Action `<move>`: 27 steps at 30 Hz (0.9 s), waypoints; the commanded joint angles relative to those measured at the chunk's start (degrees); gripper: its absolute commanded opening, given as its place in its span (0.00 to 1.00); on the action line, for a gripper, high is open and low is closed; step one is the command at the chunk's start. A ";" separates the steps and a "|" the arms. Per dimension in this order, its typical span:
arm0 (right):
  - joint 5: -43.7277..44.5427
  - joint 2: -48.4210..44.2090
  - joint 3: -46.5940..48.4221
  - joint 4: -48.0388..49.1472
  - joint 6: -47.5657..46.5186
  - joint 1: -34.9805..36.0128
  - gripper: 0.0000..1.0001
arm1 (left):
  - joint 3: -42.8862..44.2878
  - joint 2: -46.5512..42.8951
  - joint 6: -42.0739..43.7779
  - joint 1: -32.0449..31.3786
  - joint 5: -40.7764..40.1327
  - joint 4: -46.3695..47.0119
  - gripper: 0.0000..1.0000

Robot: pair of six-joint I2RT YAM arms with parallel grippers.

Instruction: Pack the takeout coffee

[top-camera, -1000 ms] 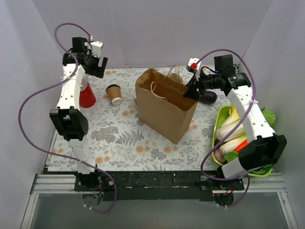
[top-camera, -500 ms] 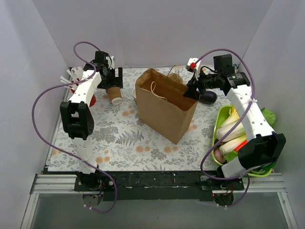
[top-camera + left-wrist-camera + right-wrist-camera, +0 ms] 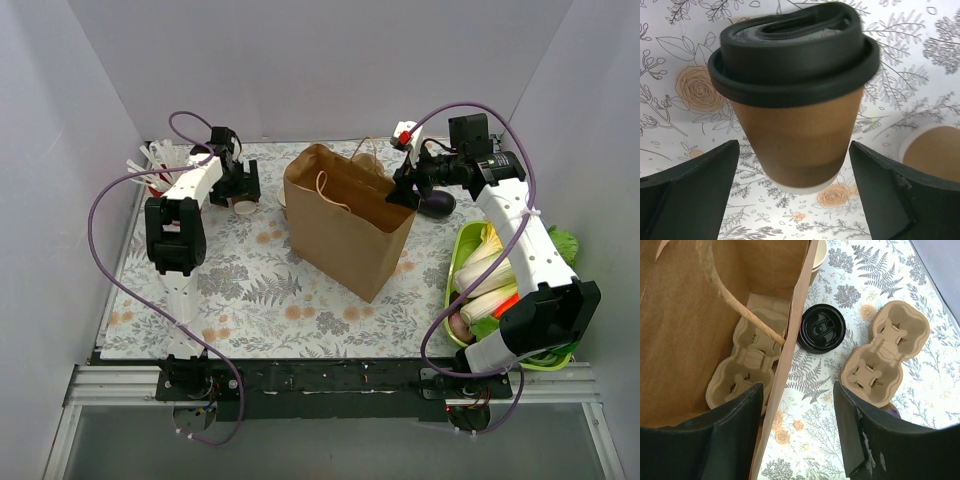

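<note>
The takeout coffee (image 3: 797,125) is a cup with a brown wall, a white bottom edge and a black lid (image 3: 790,50). It lies on its side on the floral mat at the back left (image 3: 243,207). My left gripper (image 3: 793,145) is open, with one finger on each side of the cup and a gap to both; it also shows in the top view (image 3: 240,187). My right gripper (image 3: 797,390) is open and straddles the right wall of the brown paper bag (image 3: 785,365), one finger inside and one outside. The bag (image 3: 345,215) stands open mid-table.
A pulp carrier (image 3: 747,365) lies in the bag; another (image 3: 885,355) lies outside by a loose black lid (image 3: 821,329). An open cream cup (image 3: 935,150) stands right of the coffee. A red cup of sticks (image 3: 160,172), an eggplant (image 3: 437,203) and a green vegetable tray (image 3: 462,245) are there too.
My left arm has swung from high at the far left down and right to the coffee cup, and its open fingers now flank it. The right arm has not moved.
</note>
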 commanded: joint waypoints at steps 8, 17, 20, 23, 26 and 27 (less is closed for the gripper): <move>0.44 -1.73 0.69 0.39 0.84 -0.23 0.66 | 2.77 1.89 -0.82 0.88 0.65 2.74 0.86; 0.70 -1.73 0.78 0.48 0.75 -0.22 0.66 | -3.55 -2.32 0.93 1.93 5.49 5.20 0.65; 1.75 -1.73 1.74 0.83 1.19 -0.23 0.68 | -7.41 -5.92 1.90 2.29 7.68 6.60 0.62; 4.64 -1.90 3.41 1.27 2.95 -0.23 0.85 | -11.45 -10.31 2.87 3.08 11.28 7.31 0.56; 6.84 -3.74 5.35 2.31 2.95 -0.58 0.94 | -17.43 -18.73 6.28 4.31 20.33 10.64 0.51; 7.29 -4.45 5.70 2.84 3.12 -0.66 0.95 | -22.49 -21.28 7.69 4.57 22.17 13.26 0.50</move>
